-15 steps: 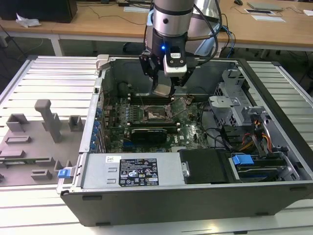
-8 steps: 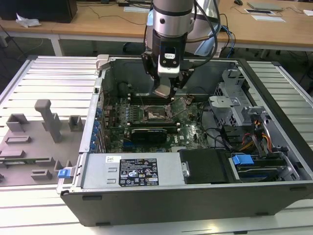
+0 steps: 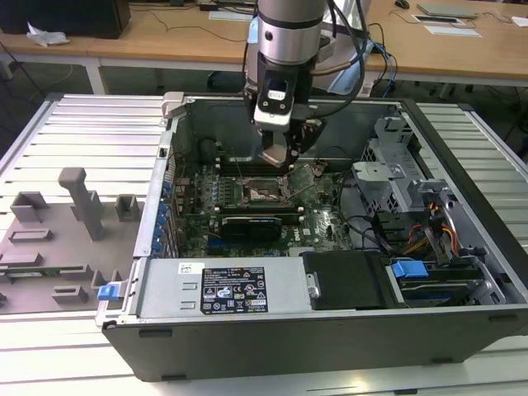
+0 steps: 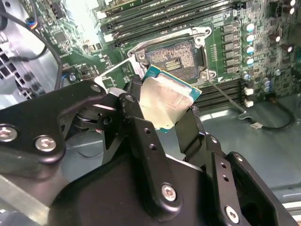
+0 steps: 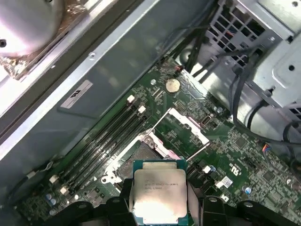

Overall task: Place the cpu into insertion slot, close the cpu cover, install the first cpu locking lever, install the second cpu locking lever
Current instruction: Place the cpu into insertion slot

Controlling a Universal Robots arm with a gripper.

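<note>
wooden desks (image 3: pixel 165 43), ribbed metal worktable (image 3: pixel 82 136)

- Here's the arm (image 3: pixel 289 25): a fat silver-grey cylinder, smooth metal sheen
- Black cables (image 3: pixel 363 58) loop off it at three o'clock in the exterior view
- At six o'clock, a black wrist block (image 3: pixel 276 99) with a pale patch
- The gripper (image 4: pixel 160 108): matt black, angular, jointed links
- Fingers (image 4: pixel 143 136) drilled with small holes; silver screws (image 4: pixel 46 142) dot the body

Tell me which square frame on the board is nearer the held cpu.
The insertion slot, dark with a pin field, beyond the cpu; the cpu cover is open, farther off.
</note>
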